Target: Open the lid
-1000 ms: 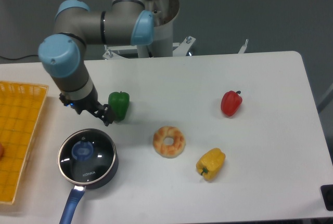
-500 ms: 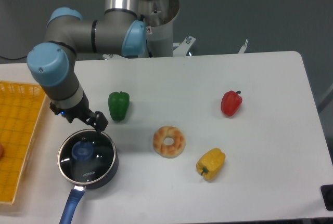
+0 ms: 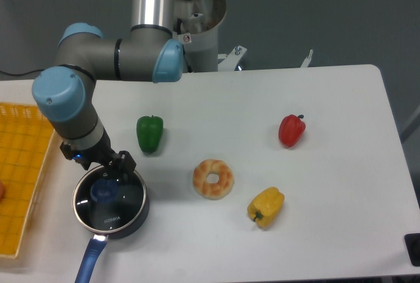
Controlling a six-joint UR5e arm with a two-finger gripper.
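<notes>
Lid [image 3: 109, 197], a glass disc with a metal rim and a blue knob [image 3: 103, 191], is sitting closed on the dark saucepan [image 3: 134, 218], which serves as the landmark near the table's [image 3: 328, 132] front left corner. Gripper [image 3: 113, 171] is hanging over the saucepan's far edge, just beyond the knob; whether its fingers are spread or pressed together cannot be told from this angle. Beyond the saucepan a green pepper [image 3: 149, 132] is standing; to its right a bagel [image 3: 213, 178] is lying, with a yellow pepper [image 3: 266, 207] further right and a red pepper [image 3: 291, 130] well apart toward the far right. A yellow basket [image 3: 26, 165] is lying to the saucepan's left. Judging the risk: the fingers appear to be sitting off-centre from the knob, so a descent here could be striking glass or rim, or catching the knob by one edge and letting the lid slip or dragging the pan.
</notes>
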